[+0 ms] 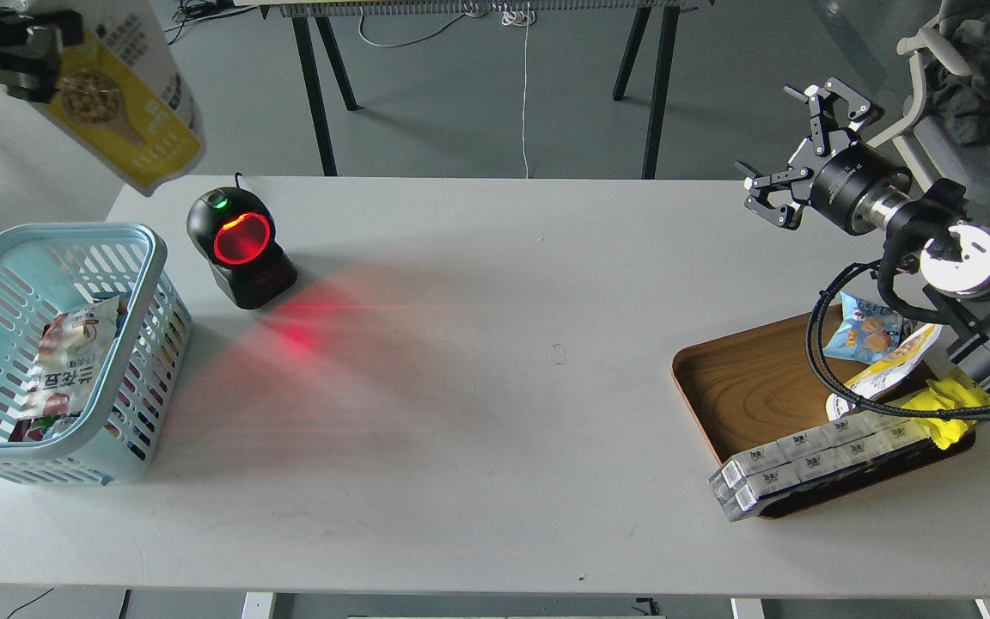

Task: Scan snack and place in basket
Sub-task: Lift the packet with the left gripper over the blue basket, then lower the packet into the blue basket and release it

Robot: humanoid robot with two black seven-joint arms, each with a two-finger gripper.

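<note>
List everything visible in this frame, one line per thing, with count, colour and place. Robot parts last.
snack: 1, white and yellow pouch, held in the air top left, above the table edge
basket: 1, light blue, left end of table
packet in basket: at least 1, white and red
scanner: 1, black with red lit window, right of basket
tray: 1, brown wood, right side
blue bag: 1, on tray
yellow packets: 2, on tray
white boxes: a stack, tray's front edge
table: 1, white
left gripper: black, shut on snack
right gripper: black, open, above the table's right side
</note>
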